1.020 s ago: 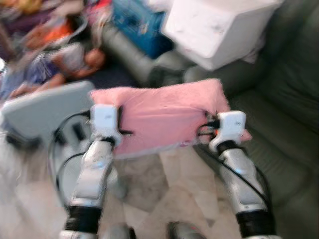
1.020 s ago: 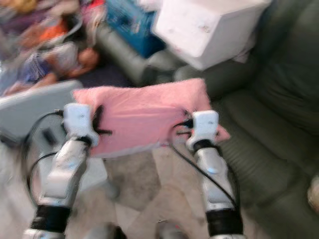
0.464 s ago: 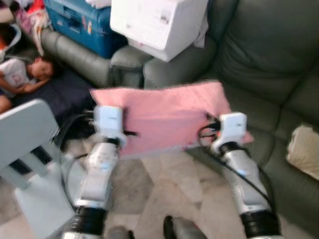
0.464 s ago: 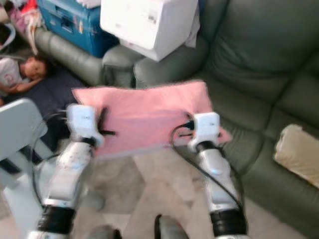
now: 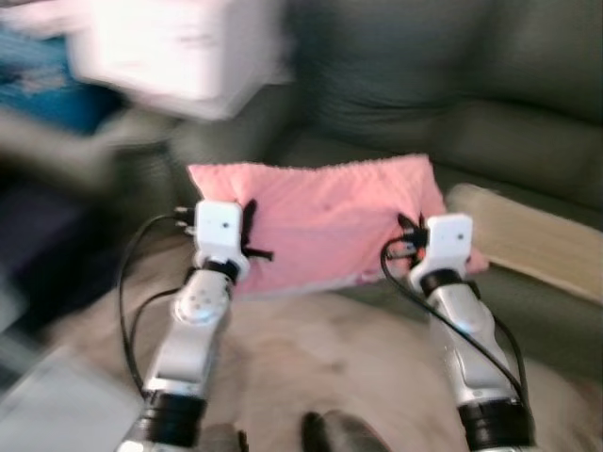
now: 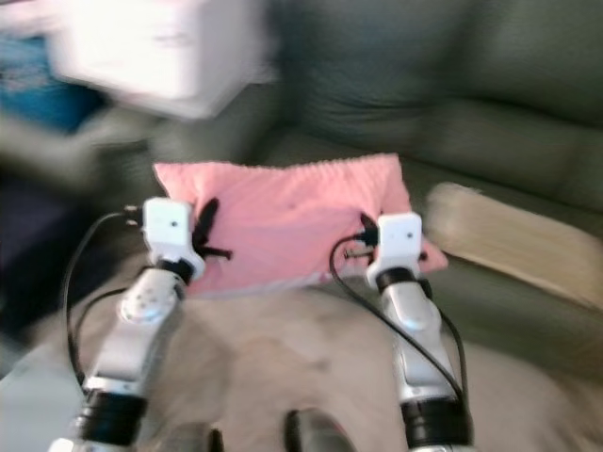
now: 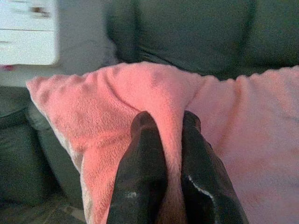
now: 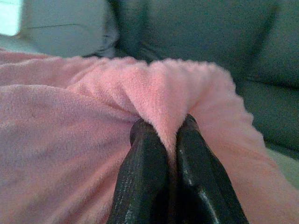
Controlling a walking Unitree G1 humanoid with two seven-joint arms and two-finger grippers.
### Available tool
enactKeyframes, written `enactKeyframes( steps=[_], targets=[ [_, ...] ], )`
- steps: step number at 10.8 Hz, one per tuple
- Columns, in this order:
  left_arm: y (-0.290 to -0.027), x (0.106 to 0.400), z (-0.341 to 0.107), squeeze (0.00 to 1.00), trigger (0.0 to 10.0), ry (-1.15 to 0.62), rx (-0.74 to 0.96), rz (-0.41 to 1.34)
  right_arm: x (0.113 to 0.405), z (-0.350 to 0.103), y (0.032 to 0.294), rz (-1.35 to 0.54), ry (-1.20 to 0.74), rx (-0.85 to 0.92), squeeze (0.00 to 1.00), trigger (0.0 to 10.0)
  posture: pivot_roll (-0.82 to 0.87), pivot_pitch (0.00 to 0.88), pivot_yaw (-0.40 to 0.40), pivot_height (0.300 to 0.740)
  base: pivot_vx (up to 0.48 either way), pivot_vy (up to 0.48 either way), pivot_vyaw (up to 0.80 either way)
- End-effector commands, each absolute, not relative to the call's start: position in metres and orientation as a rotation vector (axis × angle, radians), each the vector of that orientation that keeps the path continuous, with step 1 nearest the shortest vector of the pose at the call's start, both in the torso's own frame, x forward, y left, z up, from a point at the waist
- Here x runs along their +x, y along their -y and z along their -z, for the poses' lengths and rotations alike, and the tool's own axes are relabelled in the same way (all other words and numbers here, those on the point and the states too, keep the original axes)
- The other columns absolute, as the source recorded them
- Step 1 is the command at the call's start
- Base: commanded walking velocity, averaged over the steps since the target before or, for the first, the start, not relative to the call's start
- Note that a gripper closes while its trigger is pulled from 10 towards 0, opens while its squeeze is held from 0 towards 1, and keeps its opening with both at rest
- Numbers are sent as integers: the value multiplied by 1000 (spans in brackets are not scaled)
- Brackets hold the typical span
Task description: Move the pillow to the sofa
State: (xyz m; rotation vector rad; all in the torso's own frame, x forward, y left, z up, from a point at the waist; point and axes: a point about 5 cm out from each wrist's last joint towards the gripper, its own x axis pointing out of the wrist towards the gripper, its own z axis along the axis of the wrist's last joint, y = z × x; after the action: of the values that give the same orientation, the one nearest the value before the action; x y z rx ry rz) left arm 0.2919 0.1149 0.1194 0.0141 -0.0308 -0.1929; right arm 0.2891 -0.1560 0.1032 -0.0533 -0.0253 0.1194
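I hold a pink fleece pillow in the air between both arms, in front of the dark green sofa. My left gripper is shut on a fold at the pillow's left end, and in the left wrist view both black fingers pinch the pink fabric. My right gripper is shut on a fold at the right end, seen close in the right wrist view as pink cloth squeezed between the fingers. The pillow hangs level above the sofa's front edge.
A white box sits on the sofa arm at the upper left, beside something blue. A beige cushion lies on the sofa seat to the right. Pale marble floor is below my arms. The view is blurred.
The camera has swung right, so the sofa's back and seat now face me and the person lying on the floor has left the picture, with only part of the chair still showing. Both grippers keep their hold.
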Motion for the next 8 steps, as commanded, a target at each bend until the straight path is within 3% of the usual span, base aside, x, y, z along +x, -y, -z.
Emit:
enactKeyframes(
  steps=[1,2,5,8],
  targets=[
    [-112,291,-123,0,10000,47,-6,219,290,-109,155,-123,49,-63,0,10000,-57,73,-28,740,0,0,-800],
    [-111,291,-124,0,10000,52,-19,234,289,-109,156,-119,53,-63,0,10000,-57,73,-28,740,0,0,-563],
    [-108,289,-124,0,10000,54,-28,271,288,-108,154,-127,49,-67,0,10000,-59,72,-27,740,425,0,0],
    [-109,288,-118,0,10000,30,-21,275,288,-107,155,-127,48,-66,0,10000,-59,78,-30,740,476,0,-688]
  ],
)
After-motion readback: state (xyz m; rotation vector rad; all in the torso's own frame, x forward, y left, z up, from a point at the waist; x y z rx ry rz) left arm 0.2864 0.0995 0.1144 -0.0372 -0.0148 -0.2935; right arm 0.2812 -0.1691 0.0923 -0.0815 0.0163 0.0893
